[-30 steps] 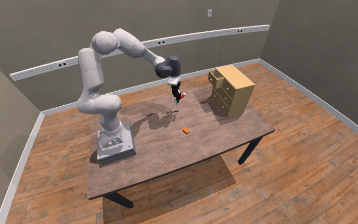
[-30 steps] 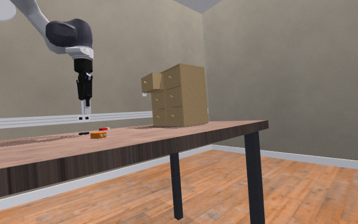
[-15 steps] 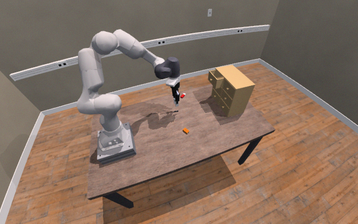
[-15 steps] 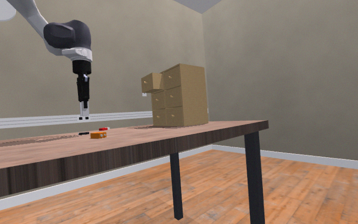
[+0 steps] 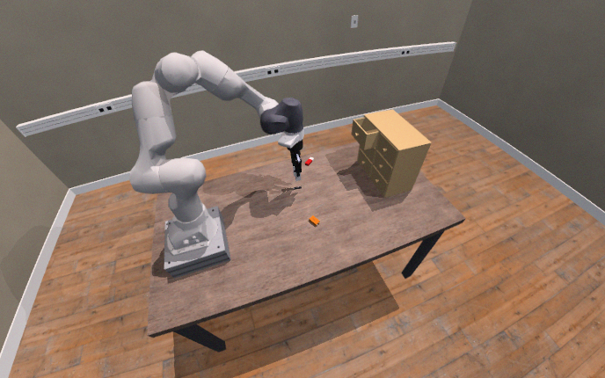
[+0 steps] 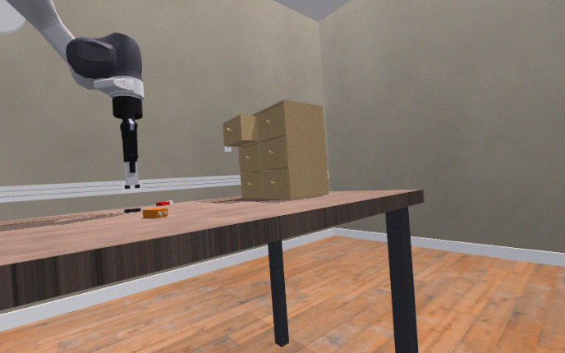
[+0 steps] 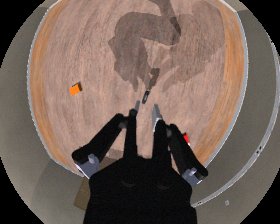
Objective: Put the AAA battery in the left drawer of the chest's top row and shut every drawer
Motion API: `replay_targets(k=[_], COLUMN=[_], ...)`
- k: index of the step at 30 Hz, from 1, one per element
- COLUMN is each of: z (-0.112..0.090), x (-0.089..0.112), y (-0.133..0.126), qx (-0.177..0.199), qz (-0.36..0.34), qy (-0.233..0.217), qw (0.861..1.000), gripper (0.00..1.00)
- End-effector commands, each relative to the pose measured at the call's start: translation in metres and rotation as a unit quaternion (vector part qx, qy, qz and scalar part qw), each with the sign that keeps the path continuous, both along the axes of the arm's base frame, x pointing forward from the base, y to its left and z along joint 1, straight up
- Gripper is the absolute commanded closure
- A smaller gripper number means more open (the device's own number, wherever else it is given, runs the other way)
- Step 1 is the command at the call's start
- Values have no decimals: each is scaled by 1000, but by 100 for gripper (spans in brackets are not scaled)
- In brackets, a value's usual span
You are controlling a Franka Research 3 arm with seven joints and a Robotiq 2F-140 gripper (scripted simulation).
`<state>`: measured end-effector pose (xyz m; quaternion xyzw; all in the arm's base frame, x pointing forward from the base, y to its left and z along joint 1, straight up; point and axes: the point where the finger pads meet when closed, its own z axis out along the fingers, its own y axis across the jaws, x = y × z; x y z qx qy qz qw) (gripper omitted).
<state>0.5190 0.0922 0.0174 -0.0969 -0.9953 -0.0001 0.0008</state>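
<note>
The AAA battery (image 5: 294, 188) is a thin dark stick lying on the table, also seen in the exterior view (image 6: 131, 210) and in the wrist view (image 7: 147, 92). My gripper (image 5: 297, 177) (image 6: 131, 185) hangs straight above it, fingers pointing down, a short way over the table. The fingers stand narrowly apart with nothing between them (image 7: 144, 110). The wooden chest (image 5: 391, 152) stands upright at the far right of the table (image 6: 282, 151). Its top-row left drawer (image 5: 365, 131) is pulled out (image 6: 238, 130); the other drawers are shut.
A small red and white object (image 5: 309, 161) lies between the battery and the chest (image 6: 163, 203). An orange block (image 5: 314, 221) (image 6: 155, 213) lies nearer the table's front. My arm's base (image 5: 194, 243) is at the table's left end.
</note>
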Motion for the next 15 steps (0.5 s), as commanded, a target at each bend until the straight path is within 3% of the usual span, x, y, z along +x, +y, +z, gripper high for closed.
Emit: replay_targets(k=[1,15], z=[-2,-5], x=[-1,-4], y=[-1,-1], qx=[-1,-1], qz=[-24,-44], qy=[-1,-1], qw=[1000,999], gripper=[72,72])
